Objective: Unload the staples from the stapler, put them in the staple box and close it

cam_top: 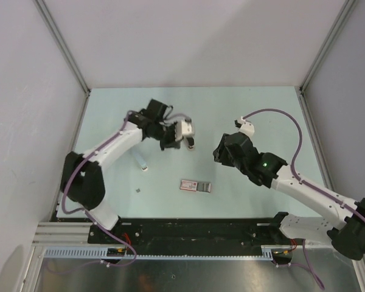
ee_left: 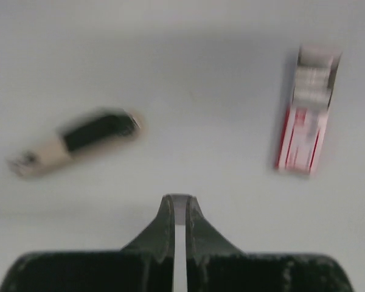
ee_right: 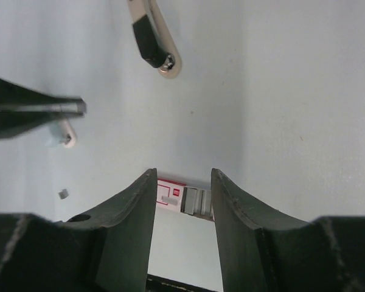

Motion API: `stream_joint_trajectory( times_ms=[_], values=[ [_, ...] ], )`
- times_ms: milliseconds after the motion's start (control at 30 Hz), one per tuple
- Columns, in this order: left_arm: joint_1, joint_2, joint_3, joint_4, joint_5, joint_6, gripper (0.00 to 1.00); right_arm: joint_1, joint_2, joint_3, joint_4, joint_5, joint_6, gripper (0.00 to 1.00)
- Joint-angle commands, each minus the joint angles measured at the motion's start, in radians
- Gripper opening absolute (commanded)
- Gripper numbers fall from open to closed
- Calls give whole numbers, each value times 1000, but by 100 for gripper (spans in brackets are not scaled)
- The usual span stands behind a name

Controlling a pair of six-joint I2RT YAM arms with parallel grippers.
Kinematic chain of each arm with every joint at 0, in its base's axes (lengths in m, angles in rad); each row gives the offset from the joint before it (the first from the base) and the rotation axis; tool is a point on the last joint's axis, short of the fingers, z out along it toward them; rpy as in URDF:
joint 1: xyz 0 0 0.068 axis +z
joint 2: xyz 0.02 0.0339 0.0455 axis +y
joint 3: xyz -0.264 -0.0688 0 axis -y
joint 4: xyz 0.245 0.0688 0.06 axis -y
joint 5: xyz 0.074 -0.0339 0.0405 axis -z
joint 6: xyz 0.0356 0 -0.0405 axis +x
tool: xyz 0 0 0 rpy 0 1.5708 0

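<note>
The stapler (cam_top: 143, 163), dark with a pale beige top, lies on the table left of centre. It also shows in the left wrist view (ee_left: 79, 141) and in the right wrist view (ee_right: 155, 42). My left gripper (cam_top: 191, 144) hangs above the table to the stapler's left. It is shut on a thin grey metallic strip, the staples (ee_left: 179, 210). The strip also shows at the tip of the left fingers in the right wrist view (ee_right: 66, 107). My right gripper (cam_top: 220, 153) is open and empty above the table, to the right of the left gripper.
A flat pink-and-white box (cam_top: 196, 185) lies near the front, below both grippers, and shows between my right fingers (ee_right: 177, 197). A tiny grey bit (cam_top: 138, 191) lies left of the box. Walls close the table on three sides.
</note>
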Motion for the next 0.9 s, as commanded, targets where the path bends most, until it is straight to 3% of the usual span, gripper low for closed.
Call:
stream_joint_trajectory(
  times_ms=[0, 233, 367, 500, 700, 767, 867],
  values=[
    [65, -110, 195, -1, 459, -305, 0, -7, -81, 2, 95, -40, -81, 47],
    [79, -24, 323, 57, 884, -677, 0, -43, -179, 2, 291, -259, -158, 55],
    [52, 44, 381, 73, 1001, -823, 0, -60, -183, 2, 388, -392, -153, 62],
    [28, 104, 530, 80, 955, -905, 0, -63, -183, 2, 450, -435, -147, 64],
    [94, 269, 1053, 130, 672, -1144, 0, -67, -206, 2, 458, -426, -153, 65],
    [118, 264, 1040, 234, 581, -1296, 0, -68, -211, 1, 448, -423, -156, 65],
    [144, 216, 886, 485, 539, -1552, 0, -71, -210, 2, 437, -427, -163, 66]
  ],
)
